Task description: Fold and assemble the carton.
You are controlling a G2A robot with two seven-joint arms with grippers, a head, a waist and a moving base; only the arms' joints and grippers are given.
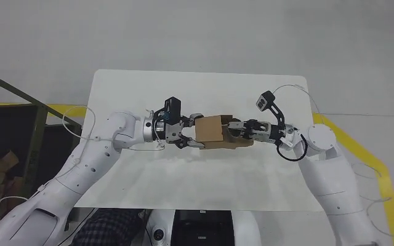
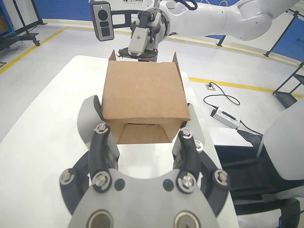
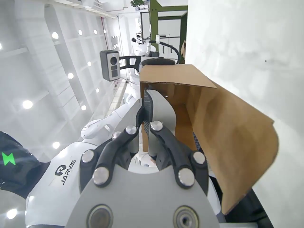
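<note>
A brown carton [image 1: 212, 129] is held over the middle of a white table [image 1: 277, 178], between two grippers set at its opposite ends. It is raised off the tabletop.

The left gripper [image 2: 143, 113] is placed at the end of the carton nearer the left arm. Its fingers [image 2: 95, 110] are spread wide and laid against two opposite sides of the carton, so that the box is clasped across its width. This end is seen to be closed by folded flaps.

The right gripper [image 3: 147, 105] is placed at the other, open end, with its fingertips just inside the opening. The two fingers are pressed together, and nothing is pinched between them. Next to them, a large flap with a rounded corner [image 3: 237, 143] is bent outward on the side facing the table. Two short side flaps [image 2: 112, 55] are seen sticking out at this end, one on either side of the right gripper.

A black camera block [image 2: 102, 21] is carried on a bracket at the right wrist. A power adapter with a black cable [image 2: 225, 117] is laid on the floor beyond the table.
</note>
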